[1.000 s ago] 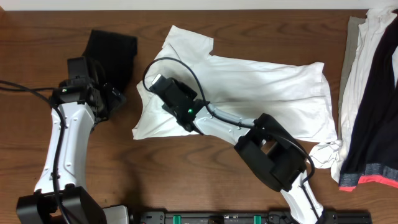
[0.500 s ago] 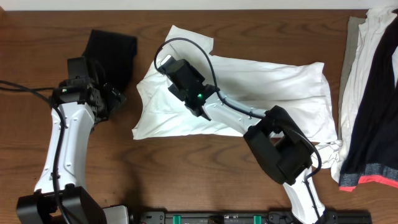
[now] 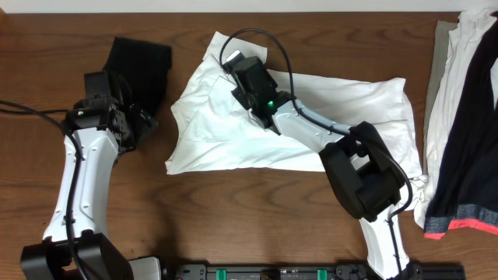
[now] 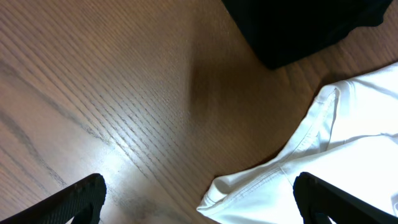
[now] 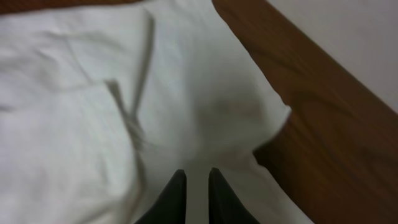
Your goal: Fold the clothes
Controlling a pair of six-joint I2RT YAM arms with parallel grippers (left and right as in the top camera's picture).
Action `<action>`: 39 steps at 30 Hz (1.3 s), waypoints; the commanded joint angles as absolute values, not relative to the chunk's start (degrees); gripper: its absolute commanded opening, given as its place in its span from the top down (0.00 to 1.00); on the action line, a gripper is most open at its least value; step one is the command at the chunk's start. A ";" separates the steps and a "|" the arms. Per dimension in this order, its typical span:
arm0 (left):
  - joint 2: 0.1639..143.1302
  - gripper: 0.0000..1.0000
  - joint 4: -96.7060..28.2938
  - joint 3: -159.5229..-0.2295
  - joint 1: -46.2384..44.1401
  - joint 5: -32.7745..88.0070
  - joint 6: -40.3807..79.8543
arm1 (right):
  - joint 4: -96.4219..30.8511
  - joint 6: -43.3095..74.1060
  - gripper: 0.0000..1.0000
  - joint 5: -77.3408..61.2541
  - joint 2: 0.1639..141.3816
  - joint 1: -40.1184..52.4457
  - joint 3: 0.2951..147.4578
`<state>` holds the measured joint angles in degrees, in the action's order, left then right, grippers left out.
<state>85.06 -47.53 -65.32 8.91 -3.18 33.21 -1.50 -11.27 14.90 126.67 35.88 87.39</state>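
The right gripper (image 5: 193,191) lay low over the white T-shirt (image 3: 334,117), at the shirt's upper left part near a sleeve. Its dark fingers (image 5: 169,199) stood close together with only a thin slit between them. White cloth showed in that slit, but whether it was pinched or merely lay beneath could not be told. Around the fingers the fabric was creased, and a fold ran away from them toward the sleeve edge.

The left gripper (image 4: 202,202) hovered off the shirt's left side with its jaws spread wide and nothing between them. A hemmed corner of the shirt lay just under it, and a black garment (image 3: 144,66) lay beyond it.

The shirt was spread sideways across the middle of a brown wooden table (image 3: 233,210) with a clear grain. Right beside it, at the table's right edge, sat a pile of clothes (image 3: 463,117) in white, grey and black with a coral hem. A pale wall (image 5: 348,37) rose behind the far edge
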 commanded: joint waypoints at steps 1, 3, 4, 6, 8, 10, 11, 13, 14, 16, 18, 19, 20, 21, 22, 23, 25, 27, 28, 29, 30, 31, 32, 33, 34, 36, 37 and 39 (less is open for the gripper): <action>85.08 0.02 -47.66 -65.47 9.10 -3.49 33.32 | -3.53 -11.42 0.86 14.55 123.11 37.41 88.53; 85.08 0.02 -47.66 -65.47 9.10 -3.49 33.32 | -6.17 -11.38 0.86 14.41 120.55 38.87 88.53; 85.08 0.02 -47.64 -65.47 9.10 -3.49 33.32 | -8.25 -11.33 0.88 13.47 119.02 39.86 88.53; 85.08 0.02 -47.66 -65.47 9.10 -3.49 33.32 | -12.36 -10.50 0.89 9.93 116.36 41.71 88.53; 85.08 0.02 -47.66 -65.47 9.10 -3.49 33.32 | -16.01 -9.80 0.85 7.99 114.85 43.27 88.53; 85.08 0.02 -47.66 -65.47 9.10 -3.49 33.32 | -19.44 -8.97 0.69 8.14 114.54 44.64 88.53; 85.08 0.02 -47.66 -65.47 9.10 -3.49 33.32 | -21.37 -8.82 0.67 8.12 114.56 45.19 88.51; 85.08 0.02 -47.66 -65.47 9.10 -3.49 33.32 | -25.28 -8.80 0.67 8.12 115.11 45.95 88.38; 85.08 0.02 -47.66 -65.47 9.10 -3.49 33.32 | -27.33 -8.82 0.68 8.16 115.50 46.24 88.38; 85.08 0.02 -47.66 -65.47 9.10 -3.49 33.32 | -30.13 -8.82 0.69 9.06 116.49 46.37 88.38; 85.08 0.02 -47.66 -65.47 9.10 -3.49 33.32 | -31.70 -8.82 0.67 11.14 117.67 46.17 88.38; 85.08 0.02 -47.66 -65.47 9.10 -3.49 33.32 | -32.01 -8.82 0.66 12.16 118.30 46.02 88.38; 85.08 0.02 -47.66 -65.47 9.10 -3.49 33.32 | -32.12 -8.82 0.66 13.02 118.89 45.80 88.38; 85.08 0.02 -47.66 -65.47 9.10 -3.49 33.32 | -32.12 -8.82 0.66 13.56 119.42 45.63 88.38; 85.08 0.02 -47.66 -65.47 9.10 -3.49 33.32 | -32.05 -8.82 0.64 13.54 120.07 45.32 88.38; 85.08 0.02 -47.66 -65.47 9.10 -3.49 33.32 | -31.94 -8.82 0.61 13.54 120.38 45.10 88.38; 85.08 0.02 -47.66 -65.47 9.10 -3.49 33.32 | -31.51 -8.82 0.44 13.50 121.12 44.60 88.38; 85.08 0.02 -47.64 -65.47 9.10 -3.49 33.32 | -31.24 -8.82 0.42 13.52 121.64 44.14 88.38; 85.08 0.02 -47.66 -65.47 9.10 -3.49 33.32 | -31.16 -8.82 0.41 13.50 121.78 44.01 88.38; 85.08 0.02 -47.66 -65.47 9.10 -3.49 33.32 | -31.07 -8.82 0.41 13.50 121.95 43.88 88.38; 85.08 0.02 -47.66 -65.47 9.10 -3.49 33.32 | -31.03 -8.82 0.41 13.50 121.99 43.81 88.38; 85.08 0.02 -47.66 -65.47 9.10 -3.49 33.32 | -30.89 -8.82 0.41 13.50 122.02 43.79 88.38; 85.08 0.02 -47.66 -65.47 9.10 -3.49 33.32 | -30.65 -8.82 0.41 13.50 122.02 43.77 88.38; 85.08 0.02 -47.66 -65.47 9.10 -3.49 33.32 | -30.41 -8.82 0.41 13.50 122.02 43.77 88.38; 85.08 0.02 -47.66 -65.47 9.10 -3.49 33.32 | -30.11 -8.82 0.40 13.47 122.02 43.77 88.38; 85.08 0.02 -47.66 -65.47 9.10 -3.49 33.32 | -29.47 -8.82 0.39 13.47 122.02 43.77 88.38; 85.08 0.02 -47.66 -65.47 9.10 -3.49 33.32 | -29.32 -8.82 0.39 13.45 122.04 43.79 88.36; 85.08 0.02 -47.66 -65.47 9.10 -3.49 33.32 | -29.15 -8.80 0.41 13.15 122.06 43.79 88.36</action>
<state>85.06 -47.53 -65.32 8.91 -3.18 33.21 -29.41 -9.28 12.75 121.49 43.94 88.42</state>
